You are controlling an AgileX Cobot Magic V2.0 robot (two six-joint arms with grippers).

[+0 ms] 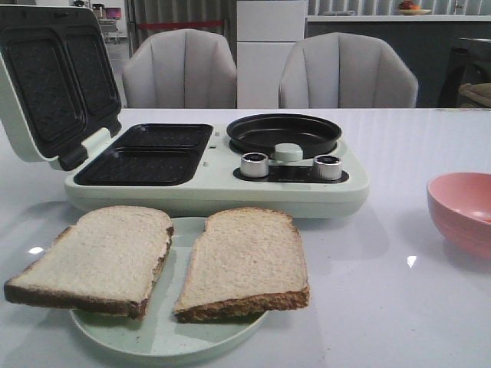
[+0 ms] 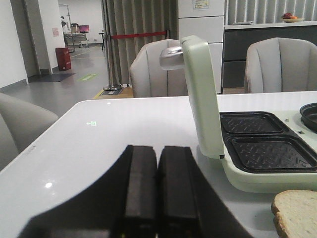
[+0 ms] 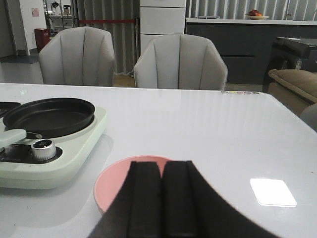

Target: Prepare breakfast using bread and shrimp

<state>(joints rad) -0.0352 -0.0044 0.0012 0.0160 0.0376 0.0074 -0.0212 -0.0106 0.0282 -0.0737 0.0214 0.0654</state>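
Front view: bread sat untouched on plate, press open. Both grippers pinched closed, empty. Start stage, likely; next move needed fingers opened over slice.

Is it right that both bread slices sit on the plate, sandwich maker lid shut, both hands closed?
Not quite: the lid stands open, as the front view shows. The rest holds: both bread slices lie on the plate, and the left hand and right hand are closed.
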